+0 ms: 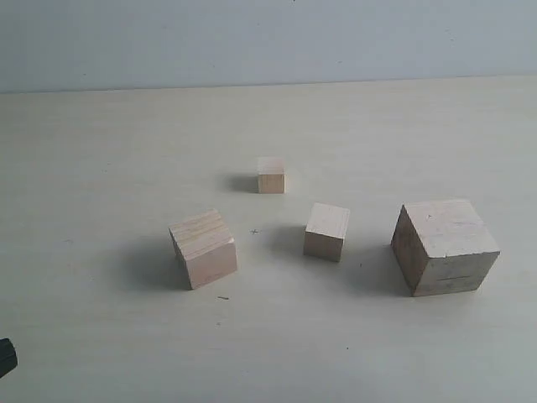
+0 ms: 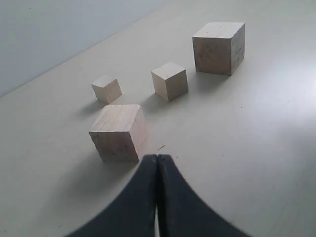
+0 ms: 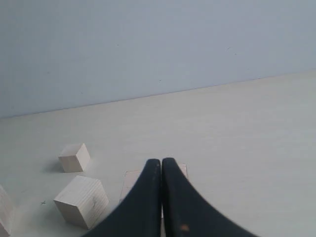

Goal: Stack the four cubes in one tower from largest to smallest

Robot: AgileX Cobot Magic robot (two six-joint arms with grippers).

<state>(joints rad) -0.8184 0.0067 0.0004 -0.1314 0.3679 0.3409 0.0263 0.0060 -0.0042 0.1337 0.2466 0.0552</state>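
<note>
My left gripper [image 2: 157, 158] and right gripper [image 3: 161, 161] are closed, empty; best I open the left, square it to the skewed second-largest cube [image 1: 203, 248], then centre that on the largest cube [image 1: 445, 246].

Referenced to the left claw [image 2: 157, 159]: the second-largest cube [image 2: 118, 132] lies nearest, just ahead of the tips. The smallest cube [image 2: 106, 89] lies beyond it. The second-smallest cube [image 2: 169, 80] lies farther ahead, between the smallest cube and the largest cube [image 2: 218, 48], which is farthest from this claw.

Referenced to the right claw [image 3: 161, 162]: the largest cube lies nearest, partly hidden behind the fingers. The second-smallest cube comes next, the smallest cube beyond it, and the second-largest cube farthest.

Each of these rests directly on the table [image 1: 101, 134], apart from the others.
</note>
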